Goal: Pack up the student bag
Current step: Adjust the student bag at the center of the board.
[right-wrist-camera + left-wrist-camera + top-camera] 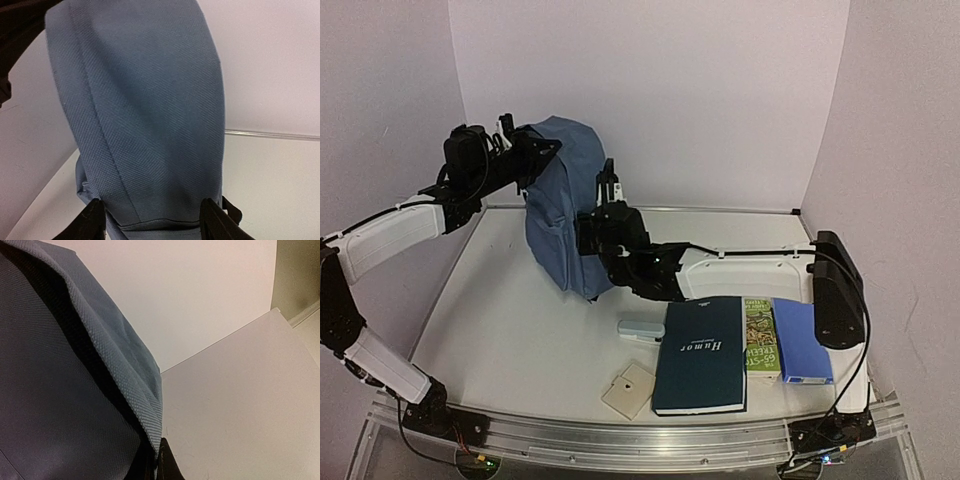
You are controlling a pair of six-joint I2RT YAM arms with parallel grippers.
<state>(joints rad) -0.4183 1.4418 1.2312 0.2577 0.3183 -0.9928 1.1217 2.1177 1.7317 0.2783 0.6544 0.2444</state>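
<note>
Step in hand: readying the bag (560,215) for loading; nothing can be seen packed.

Bag: stands upright at 11 o'clock on the tabletop (520,330), held up from above. No opening is visible in any view.

Left gripper (528,143): at the bag's 12 o'clock, fingers together, pinching a fold of the top fabric and carrying the bag's upper end.

Right gripper (156,217): at the bag's 3 o'clock, fingers apart and straddling a ridge of the blue cloth. I cannot tell whether they press on it.

Items waiting at 5 o'clock, well apart from the bag: the Humor book (700,355), a green book (760,335) and a blue book (802,340) side by side, with a small case (640,329) and a card (628,390) just beside them.

Next move, as judged: the right gripper needs a firm hold on cloth or a zip so the bag can be spread open against the left hold. Risk: a pinch of both layers keeps it shut.
</note>
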